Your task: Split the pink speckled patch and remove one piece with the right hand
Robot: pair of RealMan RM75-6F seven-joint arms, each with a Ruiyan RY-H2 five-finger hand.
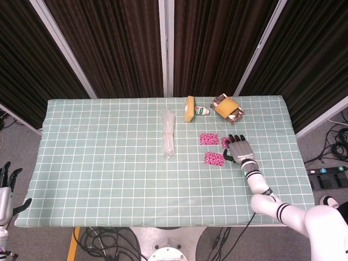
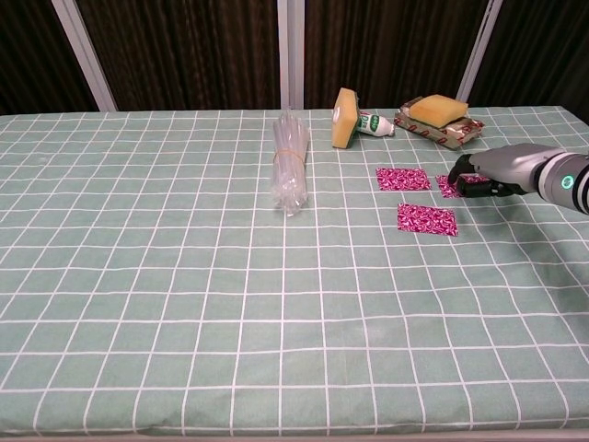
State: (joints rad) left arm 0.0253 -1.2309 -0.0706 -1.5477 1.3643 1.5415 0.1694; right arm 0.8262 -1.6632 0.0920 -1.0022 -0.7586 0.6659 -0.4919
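Two pink speckled patch pieces lie flat on the green checked cloth: one point(image 1: 209, 138) point(image 2: 403, 179) farther back, one point(image 1: 214, 158) point(image 2: 426, 219) nearer the front. A third pink piece point(image 1: 225, 142) point(image 2: 449, 187) shows partly under my right hand point(image 1: 240, 150) point(image 2: 492, 171), which holds it at its fingertips, low on the cloth, just right of the other two. My left hand point(image 1: 6, 187) hangs beside the table's front left corner with its fingers apart and nothing in it.
A clear plastic bundle point(image 1: 168, 133) point(image 2: 291, 171) lies mid-table. At the back stand an upright yellow sponge point(image 1: 189, 109) point(image 2: 345, 118), a small white-and-green bottle point(image 1: 203, 111) point(image 2: 375, 123) and a sponge on a wrapped packet point(image 1: 228, 107) point(image 2: 440, 118).
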